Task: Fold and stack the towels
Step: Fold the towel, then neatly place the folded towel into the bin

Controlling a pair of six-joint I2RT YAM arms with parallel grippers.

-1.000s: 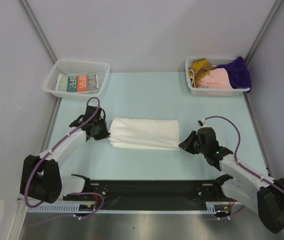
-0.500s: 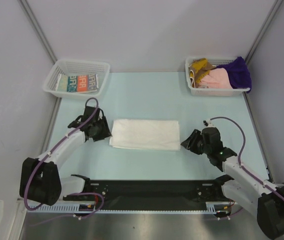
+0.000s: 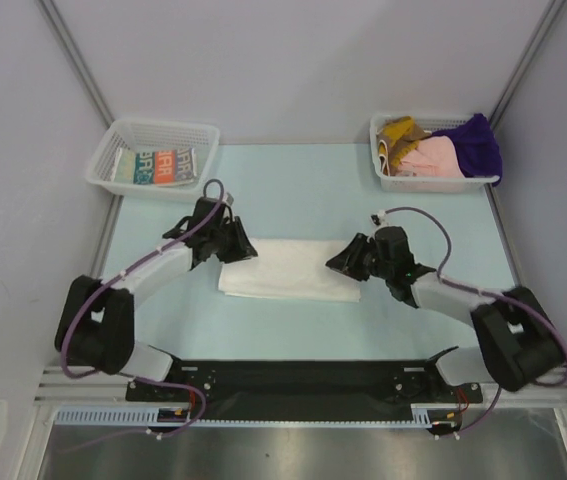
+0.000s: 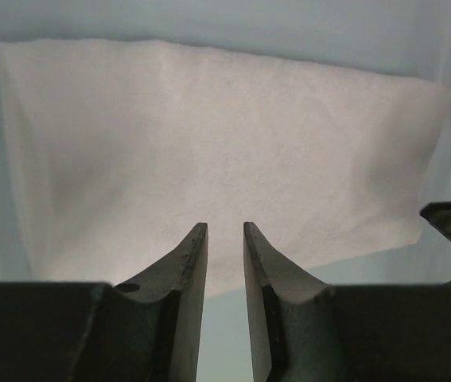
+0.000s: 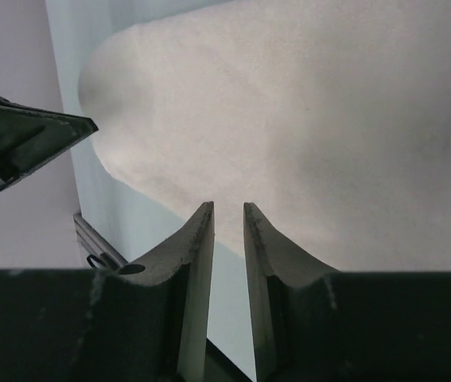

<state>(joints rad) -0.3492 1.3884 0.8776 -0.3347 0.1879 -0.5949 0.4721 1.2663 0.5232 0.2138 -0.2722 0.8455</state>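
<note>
Table [image 3: 293,190]: pale blue-green, matte, fills mid-frame.
Walls [image 3: 293,70]: plain grey panels on three sides (metal struts in the corners).
White towel [image 3: 288,268]: folded flat at the table's centre.
Left gripper [image 3: 243,250]: over the towel's left end, fingers slightly apart, holding nothing.
Right gripper [image 3: 341,262]: over its right end, narrow gap, holding nothing.
Left basket [image 3: 153,135]: upper left, printed towel [image 3: 158,166] inside.
Right basket [image 3: 433,183]: upper right, loose towels [image 3: 433,157] heaped inside.

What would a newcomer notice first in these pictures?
The folded white towel lies mid-table, the left gripper at its left end and the right gripper at its right end, jaws slightly apart and empty. Then the colourful towels heaped in the far-right basket.
</note>
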